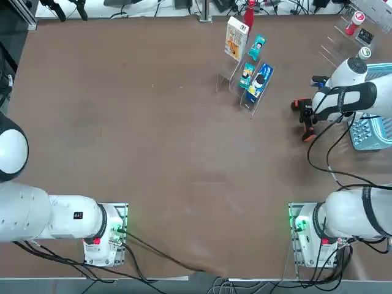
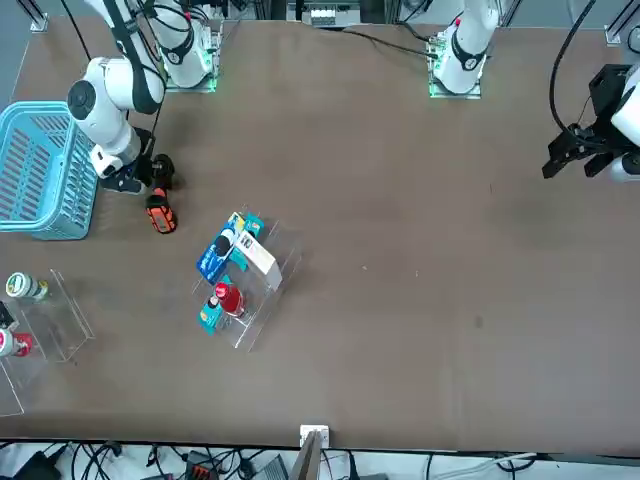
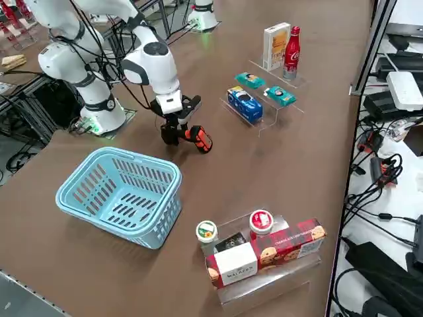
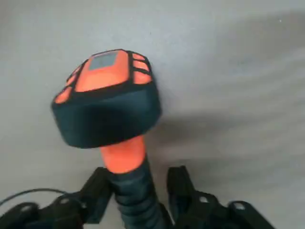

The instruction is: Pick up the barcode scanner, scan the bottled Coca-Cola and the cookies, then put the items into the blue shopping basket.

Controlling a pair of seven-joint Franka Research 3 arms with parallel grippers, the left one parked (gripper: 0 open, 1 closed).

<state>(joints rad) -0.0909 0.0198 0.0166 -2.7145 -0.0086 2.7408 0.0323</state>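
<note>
While one basket (image 3: 162, 224) sits near, the right hand (image 4: 139, 175), open, straddles one barcode scanner (image 4: 107, 114).

On my wrist feed, the scanner (image 4: 107, 100) has its broad head over the table (image 4: 228, 86), orange on top with a small grey panel and a dark body below. An orange neck joins the head to a ribbed black handle. I have that handle between the two fingers of my right pincer (image 4: 139, 191); one finger is against or close beside it, the other a little apart. A thin dark cable (image 4: 33, 190) curves in near one finger.
</note>
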